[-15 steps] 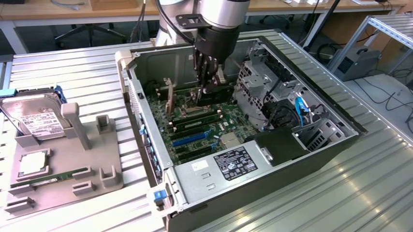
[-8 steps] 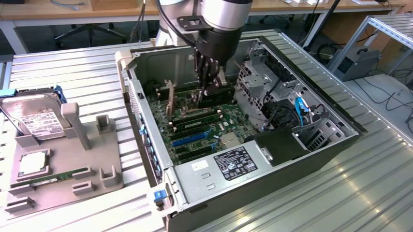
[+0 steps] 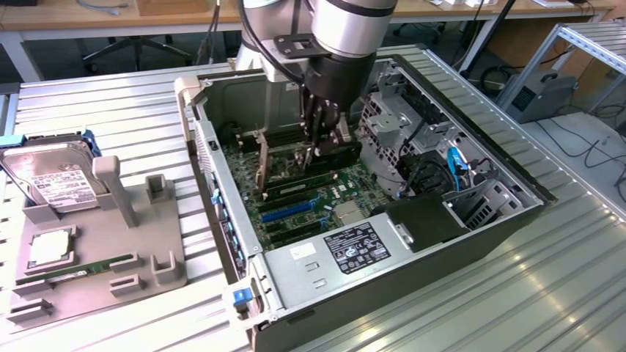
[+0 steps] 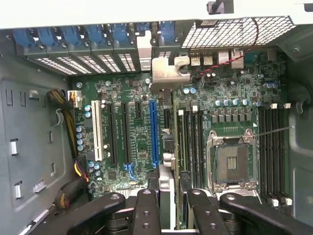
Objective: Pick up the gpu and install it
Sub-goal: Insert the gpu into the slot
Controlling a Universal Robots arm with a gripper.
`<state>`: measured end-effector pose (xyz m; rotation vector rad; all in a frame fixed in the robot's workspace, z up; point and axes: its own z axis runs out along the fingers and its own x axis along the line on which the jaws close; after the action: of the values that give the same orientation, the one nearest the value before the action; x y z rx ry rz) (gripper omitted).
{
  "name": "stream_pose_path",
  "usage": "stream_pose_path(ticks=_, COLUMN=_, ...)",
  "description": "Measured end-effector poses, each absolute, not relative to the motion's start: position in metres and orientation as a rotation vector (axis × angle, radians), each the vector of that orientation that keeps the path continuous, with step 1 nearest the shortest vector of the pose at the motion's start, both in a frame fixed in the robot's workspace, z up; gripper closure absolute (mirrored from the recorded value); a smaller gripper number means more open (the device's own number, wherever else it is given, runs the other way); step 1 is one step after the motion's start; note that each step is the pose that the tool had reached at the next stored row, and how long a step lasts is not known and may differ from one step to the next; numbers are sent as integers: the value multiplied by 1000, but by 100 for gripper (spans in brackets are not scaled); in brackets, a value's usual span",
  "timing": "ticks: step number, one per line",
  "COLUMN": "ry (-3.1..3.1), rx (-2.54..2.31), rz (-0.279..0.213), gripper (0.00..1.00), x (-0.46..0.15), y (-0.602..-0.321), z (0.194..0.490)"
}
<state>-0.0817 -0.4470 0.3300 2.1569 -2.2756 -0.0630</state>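
As claw (image 4: 171,193) grips gpu (image 4: 168,73), inside case (image 3: 421,286)

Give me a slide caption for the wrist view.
Tool gripping the gpu edge-on over the motherboard slots inside the open case.

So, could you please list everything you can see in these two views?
table: one, silver slatted, under everything
computer case: one, black and grey, open on the table
motherboard: one, green, inside the case
tray: one, grey, at the exterior view's left of the case
hard drive: one, silver with white label, in the tray
processor: one, silver, in the tray
memory stick: one, green, in the tray
gpu: one, black with silver bracket, on edge over the motherboard
claw: one, black, closed on the gpu
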Motion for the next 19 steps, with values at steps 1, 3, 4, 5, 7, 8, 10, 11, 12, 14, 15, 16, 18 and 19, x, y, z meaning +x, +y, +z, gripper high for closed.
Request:
stream_pose_path(ticks=1, ry=-2276, rx=2157, rz=-63, gripper=73, x=-82, y=-452, z=330)
stream_pose_path(ticks=3, ry=-2280, rx=2162, rz=-74, gripper=73, x=-83, y=-458, z=330)
stream_pose_path(ticks=4, ry=-2304, rx=2186, rz=-136, gripper=73, x=-84, y=-460, z=330)
stream_pose_path(ticks=5, ry=-2304, rx=2186, rz=-136, gripper=73, x=-85, y=-467, z=329)
stream_pose_path(ticks=7, ry=-2304, rx=2186, rz=-136, gripper=73, x=-85, y=-469, z=327)
stream_pose_path(ticks=8, ry=-2304, rx=2186, rz=-136, gripper=73, x=-85, y=-470, z=327)
stream_pose_path(ticks=10, ry=-2304, rx=2186, rz=-136, gripper=73, x=-85, y=-470, z=326)
stream_pose_path(ticks=11, ry=-2304, rx=2186, rz=-136, gripper=73, x=-85, y=-470, z=326)
stream_pose_path(ticks=12, ry=-2304, rx=2186, rz=-136, gripper=73, x=-85, y=-470, z=326)
stream_pose_path(ticks=14, ry=-2304, rx=2186, rz=-136, gripper=73, x=-86, y=-471, z=326)
stream_pose_path(ticks=15, ry=-2304, rx=2186, rz=-136, gripper=73, x=-86, y=-471, z=326)
stream_pose_path(ticks=16, ry=-2304, rx=2186, rz=-136, gripper=73, x=-86, y=-471, z=326)
stream_pose_path(ticks=18, ry=-2304, rx=2186, rz=-136, gripper=73, x=-86, y=-472, z=325)
stream_pose_path(ticks=19, ry=-2304, rx=2186, rz=-136, gripper=73, x=-86, y=-472, z=325)
